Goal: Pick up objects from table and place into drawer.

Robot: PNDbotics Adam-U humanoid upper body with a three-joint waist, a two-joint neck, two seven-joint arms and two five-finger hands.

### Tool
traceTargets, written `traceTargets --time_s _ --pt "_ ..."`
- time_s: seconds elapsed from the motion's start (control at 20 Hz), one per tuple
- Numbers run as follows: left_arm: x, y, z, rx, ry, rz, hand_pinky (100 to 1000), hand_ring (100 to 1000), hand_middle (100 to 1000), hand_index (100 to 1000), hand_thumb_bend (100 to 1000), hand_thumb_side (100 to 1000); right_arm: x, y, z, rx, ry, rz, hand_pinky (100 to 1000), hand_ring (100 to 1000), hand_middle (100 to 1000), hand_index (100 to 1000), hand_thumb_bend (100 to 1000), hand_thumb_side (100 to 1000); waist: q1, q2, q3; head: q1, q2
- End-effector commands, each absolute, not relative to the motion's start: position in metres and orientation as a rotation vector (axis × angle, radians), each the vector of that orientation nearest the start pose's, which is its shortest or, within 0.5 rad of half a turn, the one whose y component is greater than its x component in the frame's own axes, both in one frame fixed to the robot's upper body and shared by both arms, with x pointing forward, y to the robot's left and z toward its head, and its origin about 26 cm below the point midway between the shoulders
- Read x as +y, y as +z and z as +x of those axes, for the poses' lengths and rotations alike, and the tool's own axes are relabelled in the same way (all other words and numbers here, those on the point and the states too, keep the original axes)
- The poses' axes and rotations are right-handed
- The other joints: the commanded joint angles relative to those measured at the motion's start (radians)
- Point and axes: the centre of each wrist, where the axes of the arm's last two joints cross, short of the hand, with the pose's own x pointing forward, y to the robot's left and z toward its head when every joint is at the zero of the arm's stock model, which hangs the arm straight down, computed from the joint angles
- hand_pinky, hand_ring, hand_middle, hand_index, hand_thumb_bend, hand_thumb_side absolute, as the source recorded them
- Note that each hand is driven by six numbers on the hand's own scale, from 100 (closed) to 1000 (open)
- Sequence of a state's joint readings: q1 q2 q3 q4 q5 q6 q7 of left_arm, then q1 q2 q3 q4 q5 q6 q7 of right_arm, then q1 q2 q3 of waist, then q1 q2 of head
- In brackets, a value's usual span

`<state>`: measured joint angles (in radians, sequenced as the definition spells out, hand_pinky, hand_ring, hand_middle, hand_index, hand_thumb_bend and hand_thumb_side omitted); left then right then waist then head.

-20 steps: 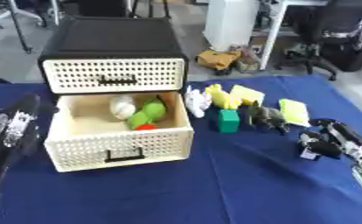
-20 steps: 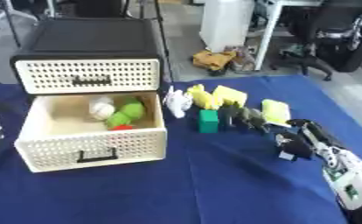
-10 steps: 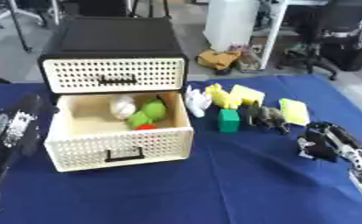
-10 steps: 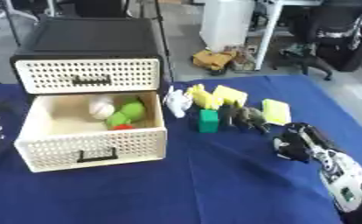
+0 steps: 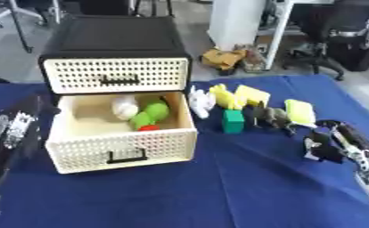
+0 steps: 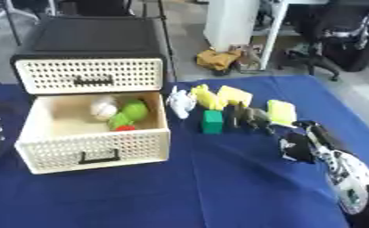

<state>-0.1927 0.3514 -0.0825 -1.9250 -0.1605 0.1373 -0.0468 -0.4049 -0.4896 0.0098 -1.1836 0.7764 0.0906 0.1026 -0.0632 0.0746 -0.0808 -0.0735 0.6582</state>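
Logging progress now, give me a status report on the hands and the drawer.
Right hand low beside the toys, fingers unclear. Left hand idle at the left edge. Drawer open, white, green and red items inside. Green block on the table, path clear.

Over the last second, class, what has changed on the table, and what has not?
The right robot hand has shifted and turned a little. It has taken hold of nothing. The open drawer, its contents and the toy row stayed put, as did the left arm.

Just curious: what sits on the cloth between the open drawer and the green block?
A small white figure stands between the open drawer and the green block, clearest in the left eye view.
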Motion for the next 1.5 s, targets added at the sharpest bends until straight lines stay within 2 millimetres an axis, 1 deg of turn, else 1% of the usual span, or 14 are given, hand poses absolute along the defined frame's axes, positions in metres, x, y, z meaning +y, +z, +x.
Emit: traceTargets --time_s 0.05,0.2,0.45,1.2,1.35,1.4,1.5 --pt "0.260 0.155 0.296 -1.945 -0.551 0.307 100 100 100 652 355 1000 -0.378 0.090 0.379 -1.243 0.941 -1.055 852 929 885 944 100 630 0.003 -0.009 -0.002 -0.003 0.001" --pt "0.260 0.155 0.296 -1.946 -0.551 0.305 100 100 100 652 354 1000 -0.378 0.088 0.380 -1.227 0.937 -1.046 840 923 883 943 100 653 0.005 -0.009 -0.001 -0.003 0.000" --pt "0.260 0.155 0.296 -1.948 -0.552 0.303 100 100 100 653 354 1000 -0.378 0.078 0.382 -1.202 0.917 -1.011 811 906 878 940 100 683 0.011 -0.008 0.002 -0.004 0.002" --pt "0.258 0.156 0.295 -1.952 -0.553 0.293 100 100 100 654 352 1000 -0.374 0.060 0.386 -1.175 0.905 -0.963 764 865 872 931 100 712 0.020 -0.006 0.005 -0.009 0.005" --pt "0.258 0.156 0.295 -1.952 -0.553 0.293 100 100 100 654 352 1000 -0.374 0.058 0.386 -1.171 0.904 -0.955 742 858 871 930 100 715 0.020 -0.005 0.005 -0.009 0.006" --pt "0.258 0.155 0.295 -1.951 -0.553 0.292 100 100 100 654 352 1000 -0.374 0.057 0.386 -1.170 0.904 -0.953 709 850 871 929 100 711 0.020 -0.005 0.005 -0.010 0.006" --pt "0.258 0.155 0.295 -1.951 -0.552 0.291 100 100 100 654 352 1000 -0.374 0.056 0.385 -1.168 0.902 -0.947 678 841 870 928 100 704 0.019 -0.005 0.005 -0.010 0.006"
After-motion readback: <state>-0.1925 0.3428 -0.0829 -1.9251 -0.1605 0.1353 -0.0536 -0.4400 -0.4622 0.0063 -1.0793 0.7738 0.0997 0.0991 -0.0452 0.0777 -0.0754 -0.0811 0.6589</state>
